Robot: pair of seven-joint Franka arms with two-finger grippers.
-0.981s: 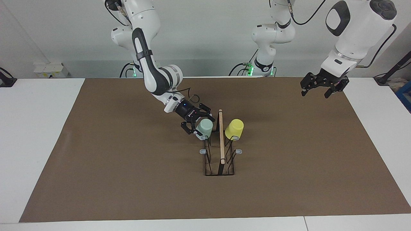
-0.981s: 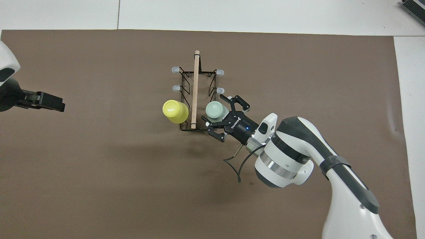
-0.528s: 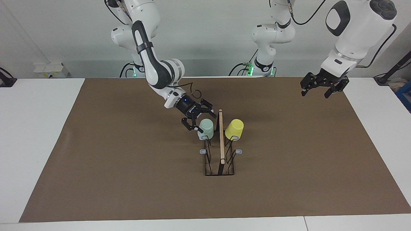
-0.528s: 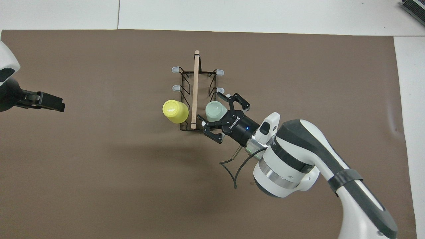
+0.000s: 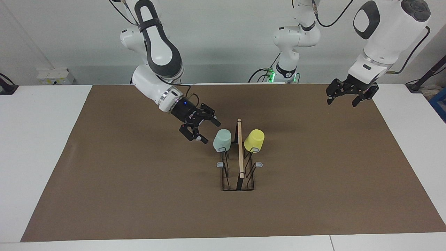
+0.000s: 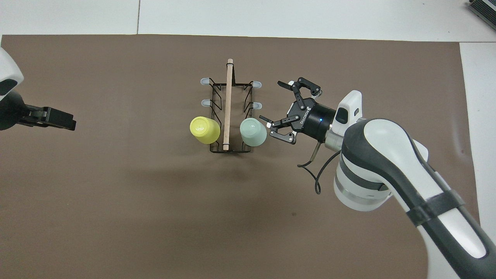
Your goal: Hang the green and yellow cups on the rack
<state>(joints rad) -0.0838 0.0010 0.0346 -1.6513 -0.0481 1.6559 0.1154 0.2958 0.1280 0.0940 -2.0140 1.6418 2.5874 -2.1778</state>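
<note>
— Hanging where, those cups?

— Both sit upside down on the rack (image 5: 239,164) mid-frame: green cup (image 5: 222,140) on one side of the wooden bar (image 5: 240,146), yellow cup (image 5: 254,140) on the other.

— Your pincers?

— My right pincer (image 5: 202,130) hovers spread wide beside the green cup, empty. My left pincer (image 5: 341,100) waits agape, upper right.

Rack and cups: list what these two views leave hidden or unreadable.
- Prongs under the green cup and yellow cup: covered by the cups in both views, so how deep each sits cannot be told.
- Left gripper: overhead view shows it edge-on, arm cut off by the frame edge.
- Rack base wires nearest the robots: facing view, hidden by the cups.
- Right gripper: visibly open beside the green cup.
</note>
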